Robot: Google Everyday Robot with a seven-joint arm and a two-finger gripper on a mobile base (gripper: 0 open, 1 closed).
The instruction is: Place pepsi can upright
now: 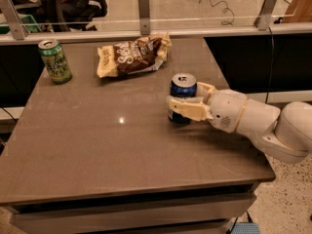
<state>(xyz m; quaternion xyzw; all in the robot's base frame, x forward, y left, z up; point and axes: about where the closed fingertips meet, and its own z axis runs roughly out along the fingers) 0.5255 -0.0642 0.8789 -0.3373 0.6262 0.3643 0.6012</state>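
Nearest, one brown matte counter carries everything. On it one blue aluminium pepsi can stands upright, being released by the cream two-finger tool, which reaches in from that can's right. Beyond the pepsi can, to its left, lies one crinkled brown-and-cream snack bag. Further left stands one green aluminium can, which makes two cans. Behind is a glass screen.
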